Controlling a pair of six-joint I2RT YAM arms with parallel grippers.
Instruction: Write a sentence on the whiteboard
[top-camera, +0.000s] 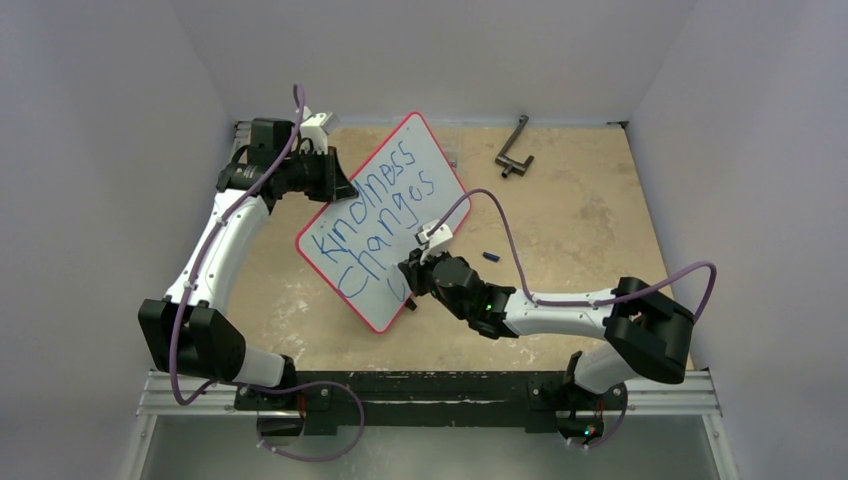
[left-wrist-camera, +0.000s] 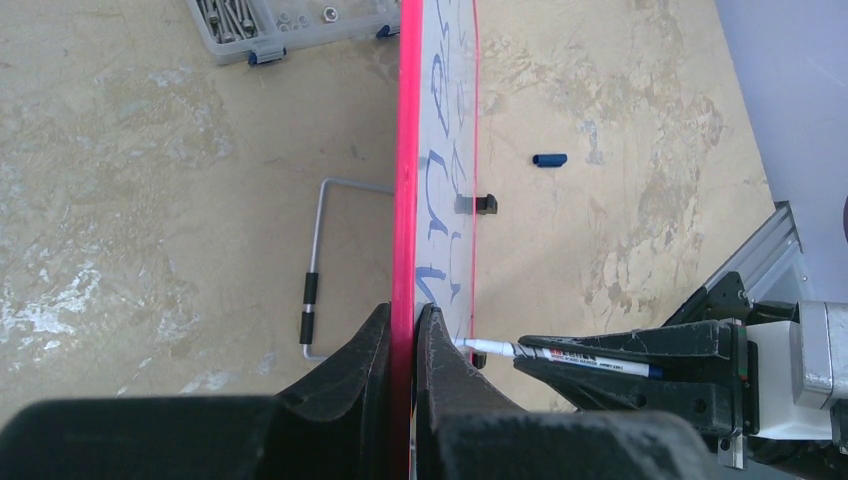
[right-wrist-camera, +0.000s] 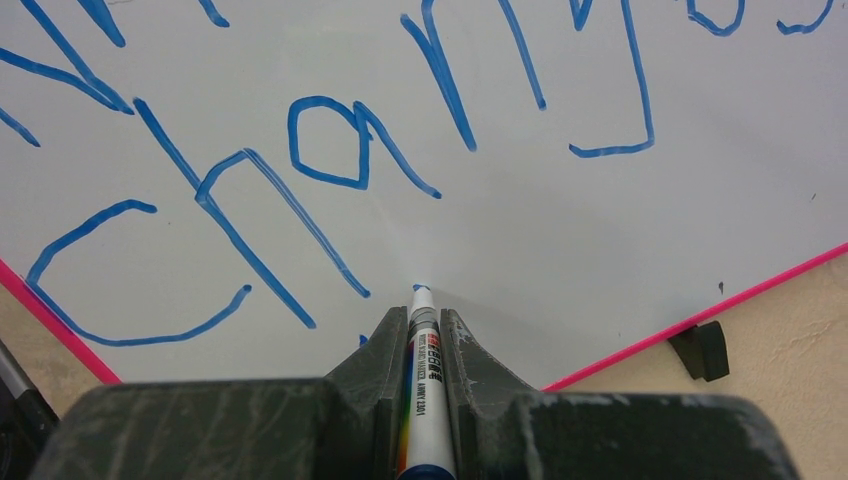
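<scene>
The whiteboard (top-camera: 440, 195) stands tilted on the table, red-rimmed, with the sentence (top-camera: 372, 212) in blue reading "Kindness Changes" and a first stroke below. My left gripper (top-camera: 343, 186) is shut on the board's upper left edge; in the left wrist view its fingers (left-wrist-camera: 375, 345) pinch the red rim (left-wrist-camera: 405, 200). My right gripper (top-camera: 412, 280) is shut on a white marker (right-wrist-camera: 424, 380). The marker's blue tip (right-wrist-camera: 421, 290) touches the white surface (right-wrist-camera: 600, 230) below the word "Changes" (right-wrist-camera: 330, 140). The marker (left-wrist-camera: 560, 352) also shows side-on against the board.
A blue marker cap (top-camera: 491, 256) lies on the table right of the board. A black L-shaped tool (top-camera: 514, 150) lies at the back right. A clear box of screws (left-wrist-camera: 290, 25) and a bent metal rod (left-wrist-camera: 320, 270) are behind the board. Black clips (right-wrist-camera: 700, 350) sit on its lower edge.
</scene>
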